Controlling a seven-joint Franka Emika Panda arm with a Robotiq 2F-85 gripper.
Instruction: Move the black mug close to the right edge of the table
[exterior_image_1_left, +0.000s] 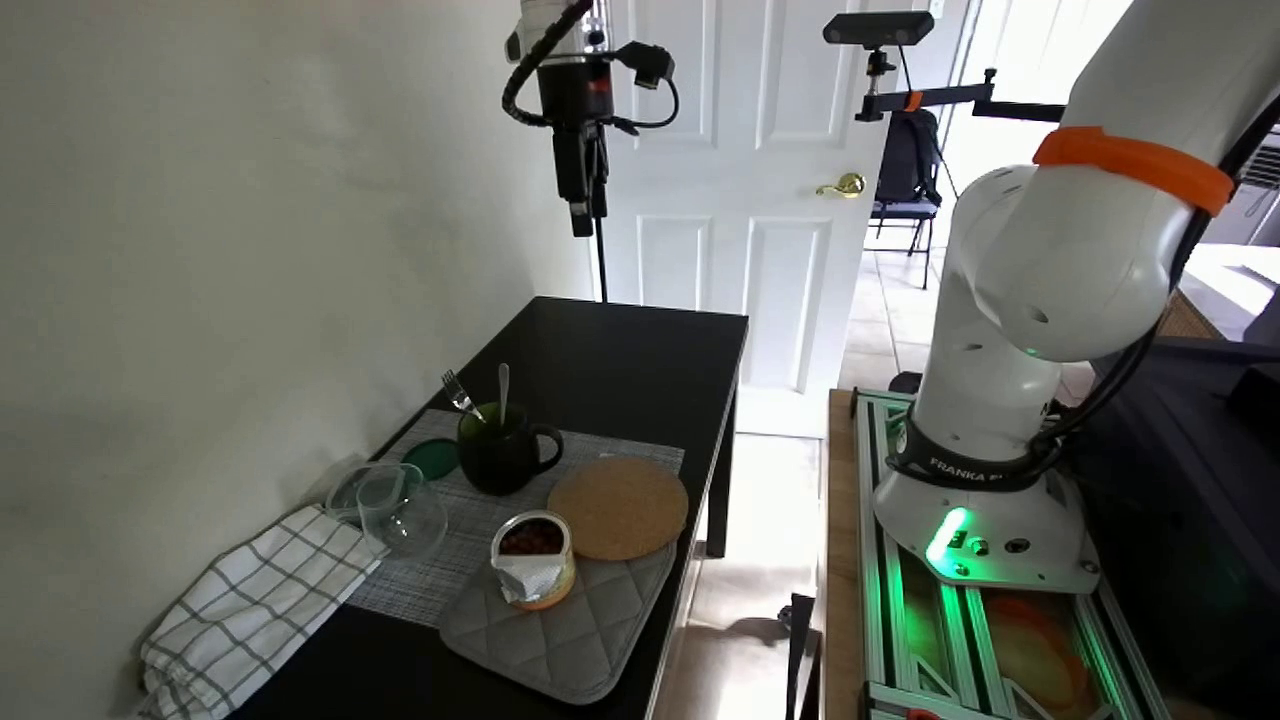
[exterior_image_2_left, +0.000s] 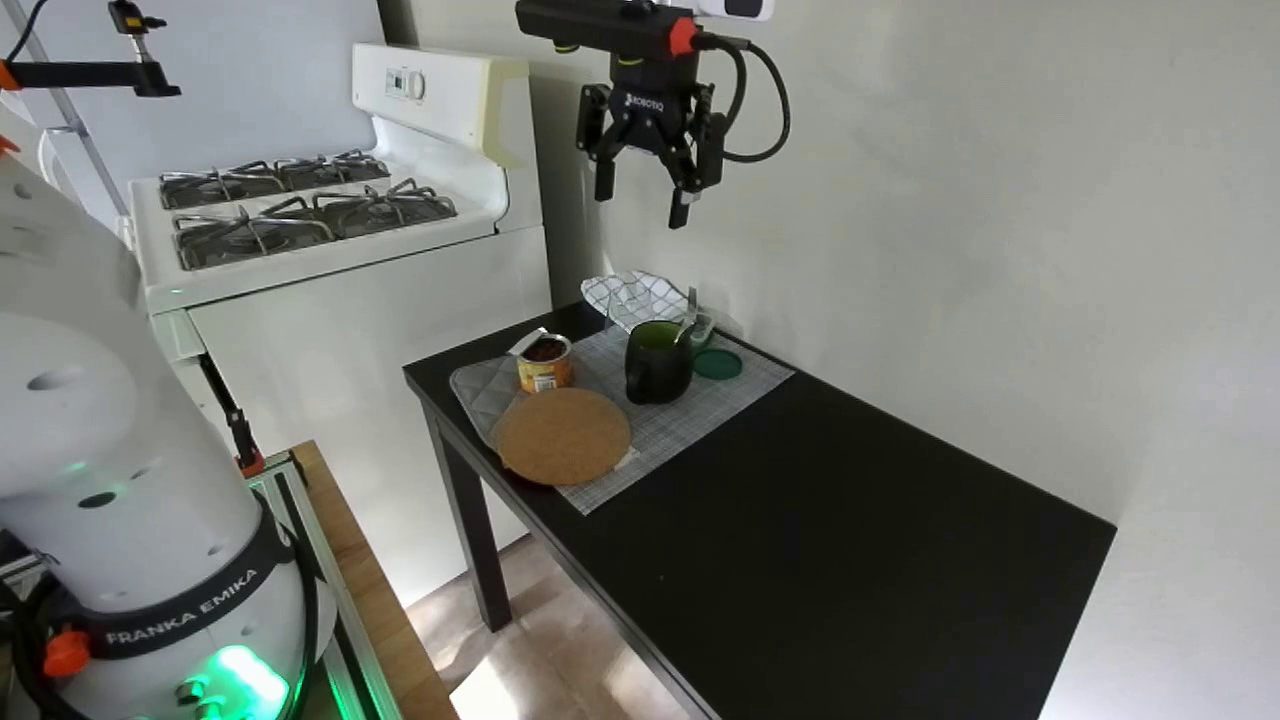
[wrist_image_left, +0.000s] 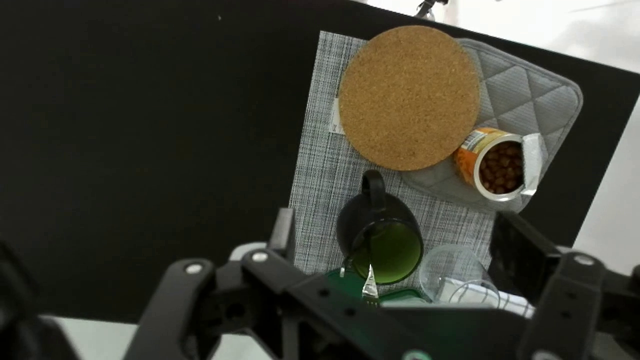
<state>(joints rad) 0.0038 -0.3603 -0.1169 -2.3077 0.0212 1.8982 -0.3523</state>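
The black mug (exterior_image_1_left: 497, 458) stands upright on a grey woven mat on the black table (exterior_image_1_left: 610, 350). Its inside is green, and a fork (exterior_image_1_left: 461, 395) and a spoon (exterior_image_1_left: 504, 388) stick out of it. The mug also shows in an exterior view (exterior_image_2_left: 657, 370). In the wrist view the mug (wrist_image_left: 357, 217) lies between the fingers, with its handle toward the cork disc. My gripper (exterior_image_2_left: 642, 205) is open and empty, high above the table and apart from the mug. In the wrist view its fingers (wrist_image_left: 395, 232) are spread wide. The table's bare black part (exterior_image_2_left: 850, 560) lies beside the mat.
Near the mug are a cork disc (exterior_image_1_left: 620, 507), an open can of beans (exterior_image_1_left: 553, 580) on a grey quilted pad (exterior_image_1_left: 560, 650), a clear glass (exterior_image_1_left: 405, 525), a green lid (exterior_image_1_left: 432, 458) and a checked cloth (exterior_image_1_left: 260, 600). A wall (exterior_image_2_left: 950, 250) borders the table's long side.
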